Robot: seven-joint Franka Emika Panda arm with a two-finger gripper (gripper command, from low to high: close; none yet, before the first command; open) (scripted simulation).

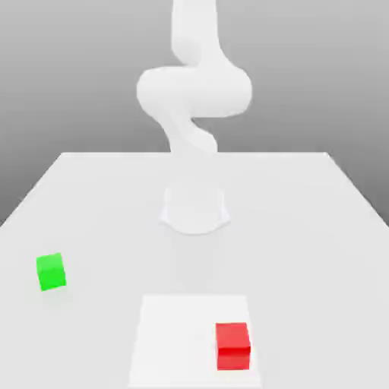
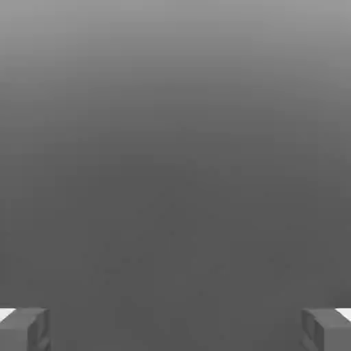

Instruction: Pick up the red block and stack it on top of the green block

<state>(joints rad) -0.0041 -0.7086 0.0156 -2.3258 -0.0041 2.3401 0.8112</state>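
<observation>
So the arm point(image 1: 194, 106) is folded up tall at the back of the white table point(image 1: 319, 228), sitting on its round base in the middle of the exterior frame, and nothing has been touched yet. The red block point(image 1: 232, 346) is down at the lower right of that frame, resting on a slightly brighter square patch point(image 1: 171, 334) of tabletop, close to that patch's right edge. The green block point(image 1: 51, 271) is way over at the left edge, about mid-height, well apart from the red one and off the patch.

From the hand camera, the gripper point(image 2: 175, 329) has its fingertips point(image 2: 24, 328) poking into the two lower corners of the picture, spread far apart with nothing between them, only grey background. My guess is they're wide because the red cube has to fit between them.

Seems like the very start to me: the arm needs to swing down over the red cube first, and both blocks sit flat in the open, so access looks easy.
</observation>
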